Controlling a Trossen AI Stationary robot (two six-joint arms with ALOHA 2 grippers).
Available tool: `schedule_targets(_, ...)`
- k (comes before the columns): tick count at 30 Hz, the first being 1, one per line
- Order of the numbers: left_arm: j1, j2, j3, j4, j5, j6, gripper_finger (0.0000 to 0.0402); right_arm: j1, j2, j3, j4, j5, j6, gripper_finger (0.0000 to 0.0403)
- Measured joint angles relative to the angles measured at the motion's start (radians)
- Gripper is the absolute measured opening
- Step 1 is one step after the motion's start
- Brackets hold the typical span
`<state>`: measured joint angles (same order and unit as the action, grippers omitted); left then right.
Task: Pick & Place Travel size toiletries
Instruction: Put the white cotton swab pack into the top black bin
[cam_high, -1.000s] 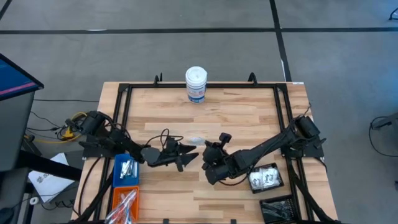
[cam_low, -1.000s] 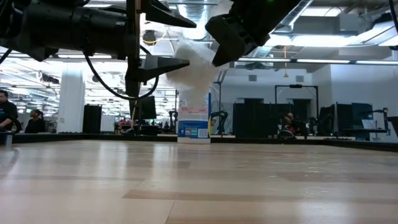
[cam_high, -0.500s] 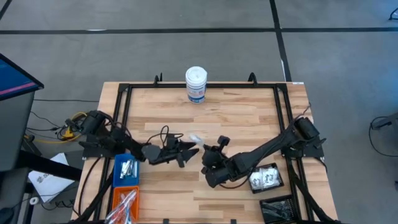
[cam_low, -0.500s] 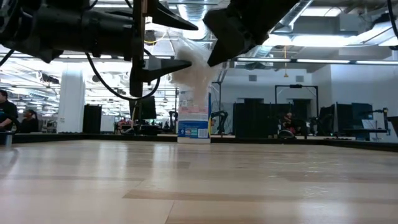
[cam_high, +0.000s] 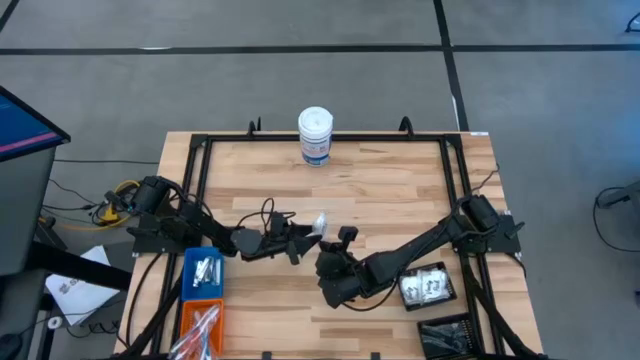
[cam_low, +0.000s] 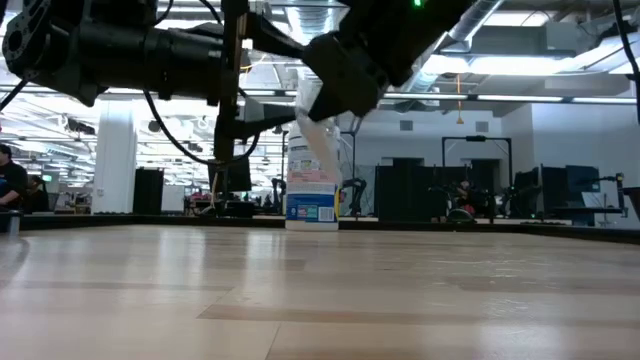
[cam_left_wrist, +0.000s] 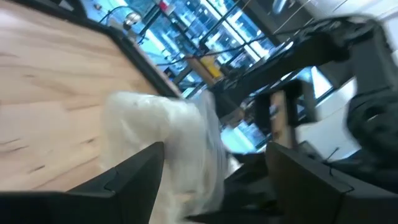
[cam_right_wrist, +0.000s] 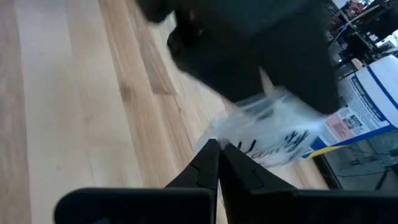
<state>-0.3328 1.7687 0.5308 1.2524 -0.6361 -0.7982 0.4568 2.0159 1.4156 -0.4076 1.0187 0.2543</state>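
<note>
A clear crinkly packet with white contents hangs in the air over the table's middle, between the two arms. My right gripper comes from the table's right and near side and is shut on it; the low view shows the packet hanging below that gripper. My left gripper reaches in from the left, open, with one finger on each side of the packet. The other toiletries lie in the bins at the near edge. My right gripper pinches the packet's edge between its two shut fingers, just at their tips. The packet is lifted clear of the table and hangs below the gripper. My left gripper has the packet between its open fingers; whether a finger touches it, I cannot tell.
A tall white canister with a blue label stands at the far edge. A blue bin and an orange bin sit near left. A bin with packets and a black bin sit near right. A black frame rims the table.
My right gripper has carried the packet a little toward the table's left and near edge, and the packet has turned to show narrower in the low view. My left gripper has barely moved and now brackets it, still open.
</note>
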Motion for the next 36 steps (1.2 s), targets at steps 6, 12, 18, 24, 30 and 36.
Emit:
schedule_targets(6,-0.008,0.0,0.0,-0.048,0.0,-0.011,0.0236,-0.002,0.0,0.004,-0.004,0.002,0.006,0.0)
schedule_targets(12,-0.004,0.0,0.0,-0.07,-0.001,-0.017,0.0151,-0.006,0.0,0.004,0.0,0.002,0.008,0.0)
schedule_targets(18,-0.001,0.0,0.0,-0.07,0.001,0.02,0.0053,-0.006,0.0,0.004,-0.001,0.001,0.006,0.0)
schedule_targets(24,-0.002,0.0,-0.001,-0.069,0.032,0.058,0.0005,0.015,0.0,0.004,0.001,0.012,-0.027,0.0002)
schedule_targets(30,-0.002,-0.015,-0.04,-0.071,0.026,0.058,0.0001,0.052,-0.008,0.003,0.056,0.077,-0.106,0.0048)
schedule_targets(36,-0.019,-0.13,-0.135,-0.065,-0.013,0.058,0.0001,0.082,-0.008,0.004,0.116,0.142,-0.201,0.0117)
